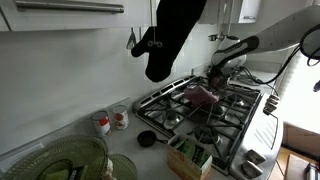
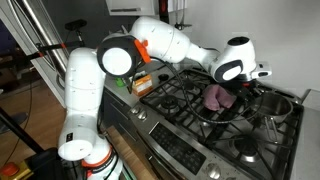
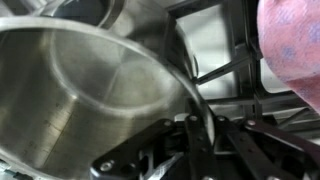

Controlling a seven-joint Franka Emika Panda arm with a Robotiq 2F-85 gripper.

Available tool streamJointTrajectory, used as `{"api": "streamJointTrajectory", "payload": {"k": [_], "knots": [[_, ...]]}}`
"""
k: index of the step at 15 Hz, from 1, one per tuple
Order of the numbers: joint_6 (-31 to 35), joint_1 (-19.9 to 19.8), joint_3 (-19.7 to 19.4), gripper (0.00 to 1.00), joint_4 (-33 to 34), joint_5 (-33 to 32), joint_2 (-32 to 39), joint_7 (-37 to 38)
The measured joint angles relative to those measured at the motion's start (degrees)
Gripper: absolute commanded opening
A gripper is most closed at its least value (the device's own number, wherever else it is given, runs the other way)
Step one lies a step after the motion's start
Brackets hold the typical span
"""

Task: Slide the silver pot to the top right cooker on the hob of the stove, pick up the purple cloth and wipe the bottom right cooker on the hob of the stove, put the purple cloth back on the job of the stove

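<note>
The silver pot (image 3: 90,80) fills the wrist view, its rim running down between my gripper's (image 3: 195,125) two fingers, which are closed on the rim. In an exterior view the pot (image 2: 272,106) sits on the right side of the hob with my gripper (image 2: 250,86) at its left edge. The purple cloth (image 2: 215,97) lies bunched on the grates just beside the pot; it also shows in the wrist view (image 3: 296,50) and in an exterior view (image 1: 201,95), where my gripper (image 1: 219,68) is behind it.
The hob has black iron grates (image 1: 180,112) and front knobs (image 2: 190,150). A dark oven mitt (image 1: 170,35) hangs above the counter. Tin cans (image 1: 103,123), a small black pan (image 1: 147,139), a box (image 1: 190,155) and glass bowls (image 1: 75,160) stand beside the stove.
</note>
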Motion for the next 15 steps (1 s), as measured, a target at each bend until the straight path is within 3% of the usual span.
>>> {"api": "streamJointTrajectory", "payload": {"k": [7,15], "knots": [[-5.0,-3.9,4.8,0.01,6.4,3.0,3.5,-11.7],[-5.9,-4.7,6.4,0.01,10.2,3.0,6.0,-19.4]]}}
